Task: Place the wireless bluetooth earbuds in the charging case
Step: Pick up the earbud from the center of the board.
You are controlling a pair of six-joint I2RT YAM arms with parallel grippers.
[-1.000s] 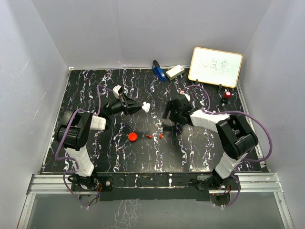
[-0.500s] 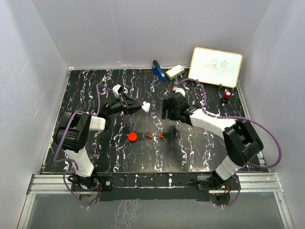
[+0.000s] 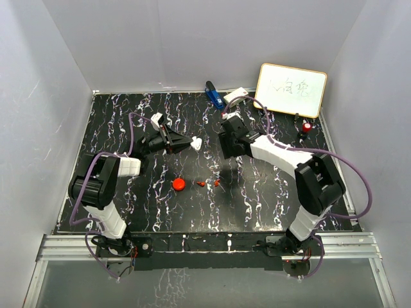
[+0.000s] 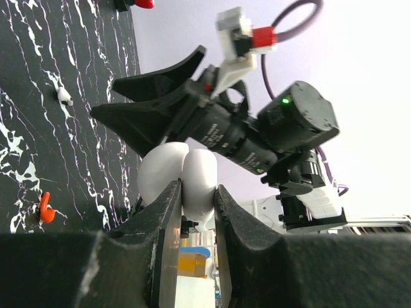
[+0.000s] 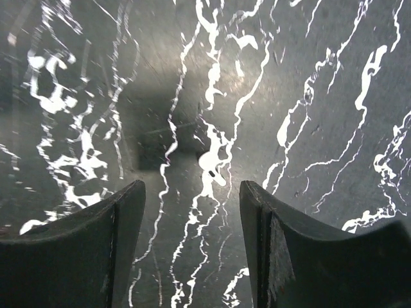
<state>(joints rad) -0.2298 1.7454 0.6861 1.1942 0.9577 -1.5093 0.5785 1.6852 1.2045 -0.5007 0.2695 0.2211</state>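
Tiny red earbuds (image 3: 201,184) lie loose on the desk (image 3: 270,199) beside a red round case (image 3: 179,184) as the left gripper (image 3: 191,142) clamps a white case (image 4: 191,170) aloft and the right gripper (image 5: 192,189), jaws apart and empty, hovers low, apparently lining up the delicate earbud pick-up that comes next.

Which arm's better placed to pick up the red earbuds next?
Right. The right gripper is open and empty above the table, and the red earbuds lie close by. The left gripper is shut on the white case, so it's occupied.
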